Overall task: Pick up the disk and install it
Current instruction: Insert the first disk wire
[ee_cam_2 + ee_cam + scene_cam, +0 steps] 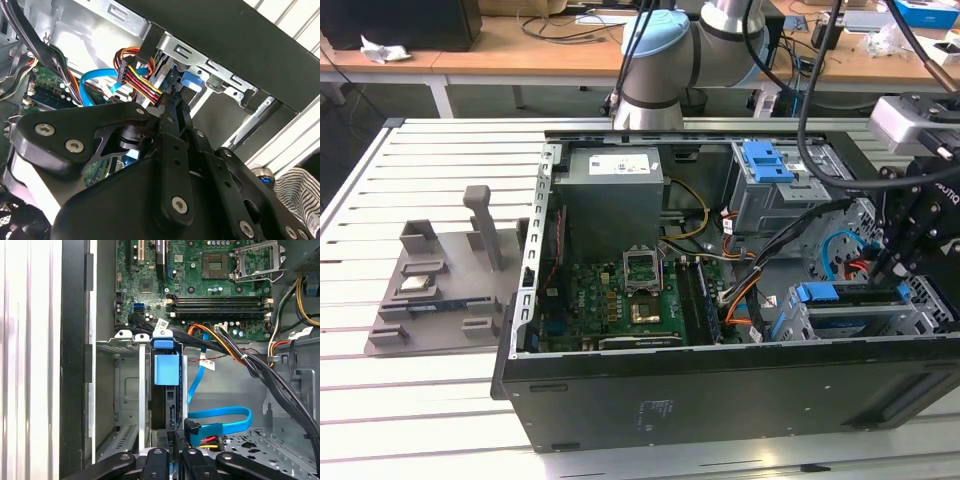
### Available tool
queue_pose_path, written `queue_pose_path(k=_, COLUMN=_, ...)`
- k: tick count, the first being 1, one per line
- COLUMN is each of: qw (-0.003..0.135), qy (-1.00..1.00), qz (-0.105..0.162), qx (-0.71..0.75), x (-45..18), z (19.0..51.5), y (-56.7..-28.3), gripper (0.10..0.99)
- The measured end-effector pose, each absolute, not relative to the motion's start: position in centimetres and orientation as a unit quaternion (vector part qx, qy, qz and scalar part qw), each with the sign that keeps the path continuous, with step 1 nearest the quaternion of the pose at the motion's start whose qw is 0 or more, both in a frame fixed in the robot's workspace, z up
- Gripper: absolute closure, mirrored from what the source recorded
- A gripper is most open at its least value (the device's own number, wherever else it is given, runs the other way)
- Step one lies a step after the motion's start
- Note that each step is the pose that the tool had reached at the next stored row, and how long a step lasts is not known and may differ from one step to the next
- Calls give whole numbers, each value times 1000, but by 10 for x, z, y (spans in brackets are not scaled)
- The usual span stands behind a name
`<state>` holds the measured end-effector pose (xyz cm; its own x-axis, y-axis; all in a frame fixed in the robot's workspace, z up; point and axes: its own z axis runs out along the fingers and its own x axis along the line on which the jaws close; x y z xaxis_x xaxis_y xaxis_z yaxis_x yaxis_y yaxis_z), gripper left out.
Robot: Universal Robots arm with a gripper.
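The gripper (pixel 172 102) has its two black fingers (pixel 170 150) drawn together to one narrow tip. A small gap is left between them, so it is nearly closed and most likely grips something, though I cannot see what. The tip is right at the end of the disk (pixel 166 369); whether it touches, I cannot tell.

The disk stands on edge in a slot of the grey drive cage (pixel 127 390), with its blue carrier bracket toward the motherboard (pixel 210 285). In the exterior view the gripper (pixel 882 268) hangs just over this cage (pixel 920 310). The cage is in the near corner of the computer case (pixel 720 400), on the exterior view's right, and the disk (pixel 820 293) shows there as a blue strip.

Just beside the disk is a plug with red and yellow wires (pixel 142 82), and a blue flat cable (pixel 220 415) loops near it. At the far edge of the case a second cage carries a blue latch (pixel 768 160).
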<state>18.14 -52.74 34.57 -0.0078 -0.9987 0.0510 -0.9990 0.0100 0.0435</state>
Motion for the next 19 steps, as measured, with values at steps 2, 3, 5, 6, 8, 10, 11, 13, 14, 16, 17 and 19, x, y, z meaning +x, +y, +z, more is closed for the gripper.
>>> queue_pose_path(k=2, qw=33, qy=-710, qz=3, qx=704, x=181, z=345, y=-527, gripper=918)
queue_pose_path(k=3, qw=33, qy=-710, qz=3, qx=704, x=181, z=345, y=-526, gripper=918)
queue_pose_path(k=5, qw=33, qy=-710, qz=3, qx=704, x=181, z=344, y=-524, gripper=918)
queue_pose_path(k=6, qw=33, qy=-710, qz=2, qx=703, x=181, z=344, y=-524, gripper=918)
queue_pose_path(k=8, qw=33, qy=-710, qz=2, qx=704, x=181, z=343, y=-524, gripper=918)
queue_pose_path(k=10, qw=34, qy=-710, qz=3, qx=704, x=181, z=343, y=-524, gripper=918)
queue_pose_path(k=11, qw=34, qy=-710, qz=3, qx=704, x=181, z=342, y=-524, gripper=918)
queue_pose_path(k=13, qw=34, qy=-710, qz=3, qx=704, x=181, z=342, y=-524, gripper=918)
queue_pose_path(k=14, qw=34, qy=-710, qz=3, qx=704, x=181, z=342, y=-524, gripper=918)
queue_pose_path(k=16, qw=34, qy=-710, qz=3, qx=704, x=181, z=341, y=-524, gripper=918)
queue_pose_path(k=17, qw=34, qy=-709, qz=3, qx=704, x=181, z=340, y=-524, gripper=918)
queue_pose_path(k=19, qw=34, qy=-709, qz=3, qx=704, x=181, z=340, y=-524, gripper=918)
